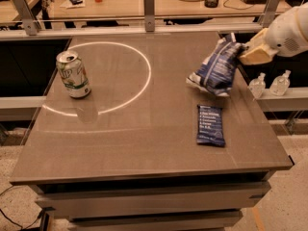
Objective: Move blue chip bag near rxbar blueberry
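Note:
The blue chip bag is a wrinkly dark-blue foil bag with white markings. It hangs tilted above the right side of the table, lifted off the surface. My gripper is shut on the bag's upper right end, with the white arm reaching in from the right edge of the view. The rxbar blueberry is a flat dark-blue bar with white text. It lies on the table just below and in front of the hanging bag, not touching it.
A green and white soda can stands at the table's left. A white ring of light lies on the grey table. Two small clear bottles sit on a ledge right of the table. A rail with posts runs behind.

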`<action>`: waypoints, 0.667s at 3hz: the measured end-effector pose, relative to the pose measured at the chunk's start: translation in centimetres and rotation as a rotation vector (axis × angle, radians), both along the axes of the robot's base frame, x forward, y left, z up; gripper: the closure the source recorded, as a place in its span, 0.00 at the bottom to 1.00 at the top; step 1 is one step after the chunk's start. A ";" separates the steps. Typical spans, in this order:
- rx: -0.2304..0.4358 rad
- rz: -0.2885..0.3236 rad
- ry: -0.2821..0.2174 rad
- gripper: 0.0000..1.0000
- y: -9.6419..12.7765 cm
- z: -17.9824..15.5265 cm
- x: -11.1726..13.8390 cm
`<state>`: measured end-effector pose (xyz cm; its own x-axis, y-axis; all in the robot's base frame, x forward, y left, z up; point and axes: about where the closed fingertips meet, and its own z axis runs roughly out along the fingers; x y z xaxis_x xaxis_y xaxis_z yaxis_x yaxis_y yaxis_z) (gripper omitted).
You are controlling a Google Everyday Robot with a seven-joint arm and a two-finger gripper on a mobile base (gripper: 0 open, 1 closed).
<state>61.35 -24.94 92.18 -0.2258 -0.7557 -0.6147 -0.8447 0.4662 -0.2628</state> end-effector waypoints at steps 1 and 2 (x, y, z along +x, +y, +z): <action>0.000 0.038 0.036 1.00 -0.4 0.5 -3.9; 0.035 0.155 0.112 1.00 1.4 -0.4 -4.9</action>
